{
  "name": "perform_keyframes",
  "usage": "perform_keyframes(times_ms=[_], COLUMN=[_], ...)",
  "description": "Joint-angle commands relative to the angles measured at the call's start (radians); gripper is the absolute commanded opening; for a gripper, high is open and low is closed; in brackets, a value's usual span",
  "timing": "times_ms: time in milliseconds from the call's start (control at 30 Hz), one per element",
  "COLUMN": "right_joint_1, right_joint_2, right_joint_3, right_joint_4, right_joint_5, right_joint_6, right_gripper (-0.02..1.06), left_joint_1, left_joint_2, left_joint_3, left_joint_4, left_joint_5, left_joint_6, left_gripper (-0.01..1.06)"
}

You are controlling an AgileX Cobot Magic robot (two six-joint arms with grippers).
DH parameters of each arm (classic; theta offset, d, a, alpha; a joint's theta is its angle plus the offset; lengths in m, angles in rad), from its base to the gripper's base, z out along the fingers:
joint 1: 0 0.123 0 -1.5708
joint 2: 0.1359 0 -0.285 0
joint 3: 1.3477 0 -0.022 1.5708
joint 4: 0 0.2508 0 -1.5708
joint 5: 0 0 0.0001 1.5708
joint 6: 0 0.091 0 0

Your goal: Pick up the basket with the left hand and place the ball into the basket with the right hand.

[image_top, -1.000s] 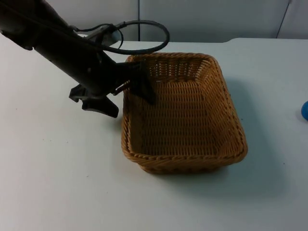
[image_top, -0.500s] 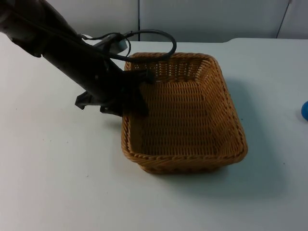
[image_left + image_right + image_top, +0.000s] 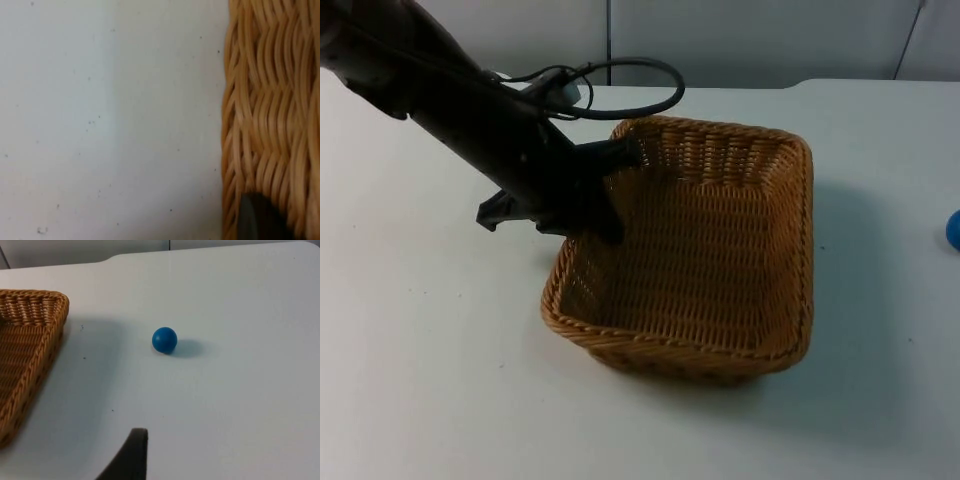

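A woven brown basket (image 3: 720, 135) sits at the table's middle, turned askew, its left side raised a little. My left gripper (image 3: 590, 212) is shut on the basket's left wall, one finger inside and one outside. In the left wrist view the wicker wall (image 3: 270, 100) stands close up, with a black fingertip (image 3: 254, 220) against it. A small blue ball (image 3: 164, 339) lies on the white table to the right of the basket (image 3: 30, 330); it also peeks in at the edge of the top view as the ball (image 3: 954, 230). My right gripper hangs open above the table near the ball, one fingertip (image 3: 134, 450) showing, nothing in it.
The grey partition wall (image 3: 740, 40) closes off the table at the back. White table top (image 3: 440, 380) spreads out in front of and to the left of the basket.
My left gripper closed on the basket's left wall. The basket then swung round and tipped, its near corner shifting left. The ball has not moved.
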Motion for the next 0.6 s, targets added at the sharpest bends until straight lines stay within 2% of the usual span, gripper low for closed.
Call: perform_keyframes(times_ms=[0,367,567], right_joint_1=[-0.005,-0.005,-0.005], right_joint_2=[-0.004,-0.004,-0.004], right_joint_3=[0.004,0.004,0.004], right_joint_4=[-0.011,-0.011,-0.011], right_joint_5=[-0.009,-0.009,-0.009], right_joint_6=[0.002,0.002,0.002], right_gripper=[1.03,1.03,1.03], left_joint_1=[-0.006,0.014,0.037], left_joint_2=[-0.006,-0.095,-0.132], left_joint_3=[-0.003,0.001,0.001], left_joint_4=[-0.02,-0.01,0.019], left_joint_5=[-0.004,-0.005,0.035], left_joint_6=[-0.029,-0.073,-0.1], left_gripper=[0.12,0.12,0.12])
